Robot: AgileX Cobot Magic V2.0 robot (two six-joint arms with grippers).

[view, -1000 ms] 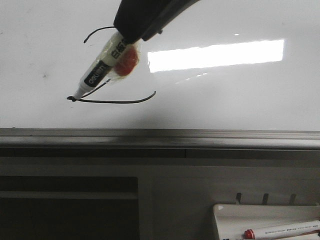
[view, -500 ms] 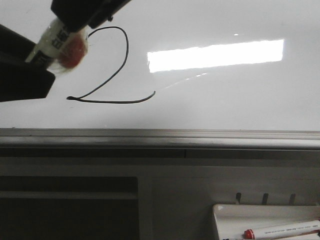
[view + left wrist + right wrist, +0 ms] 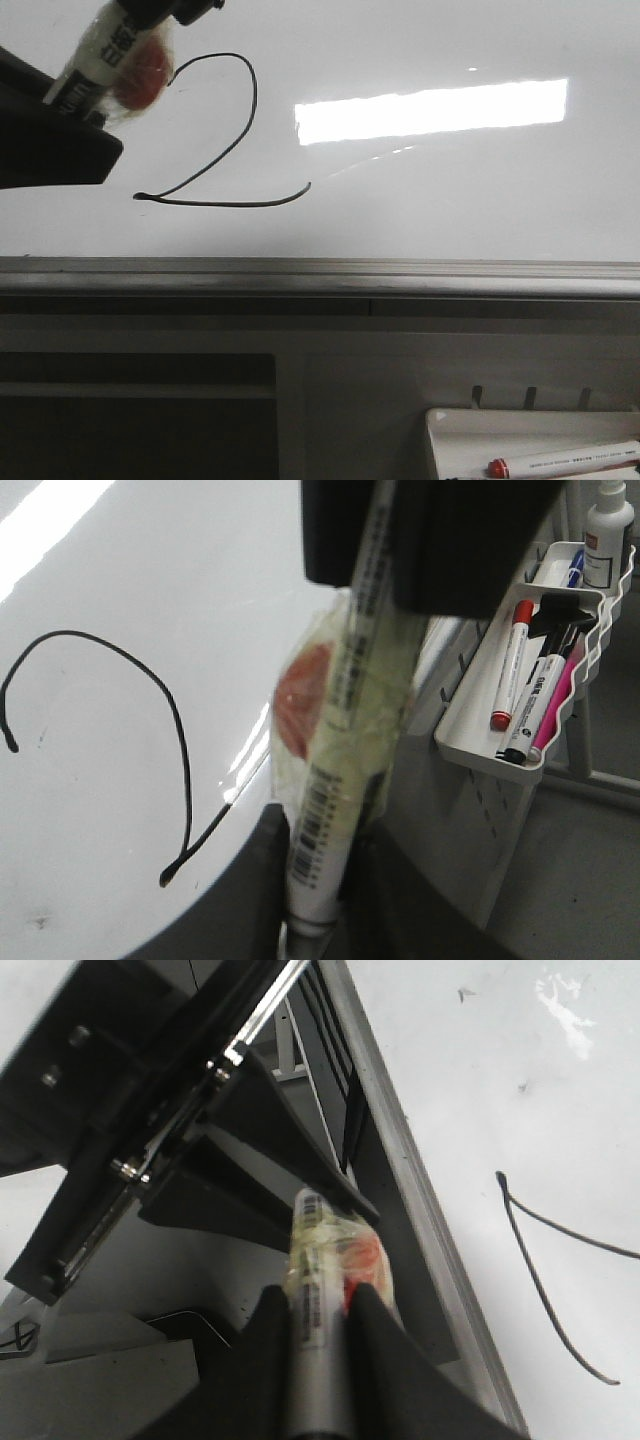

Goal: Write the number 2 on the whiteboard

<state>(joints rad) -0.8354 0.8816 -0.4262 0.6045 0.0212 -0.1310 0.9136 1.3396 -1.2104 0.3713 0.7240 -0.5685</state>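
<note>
The number 2 (image 3: 254, 100) is drawn in thin black line on the glossy whiteboard (image 3: 450, 200), left of the light's reflection. A white marker (image 3: 100, 60) with a red cap taped to its side is off the board, up and left of the figure. My right gripper (image 3: 150, 15) comes down from above, shut on the marker's upper part (image 3: 315, 1260). My left gripper (image 3: 85, 120) is at the far left, its fingers (image 3: 270, 880) close on both sides of the marker's tip end (image 3: 345, 740). Part of the figure shows in the left wrist view (image 3: 186, 770) and the right wrist view (image 3: 540, 1282).
A grey metal rail (image 3: 320, 272) runs along the board's lower edge. A small white tray (image 3: 450, 425) hangs below at the right with a red-capped marker (image 3: 560, 460); the left wrist view shows several markers and a spray bottle (image 3: 608, 525) in it.
Earlier the marker tip was at the left end of the 2's base. The right gripper has since lifted it up and left, and the left gripper has come in around its tip.
</note>
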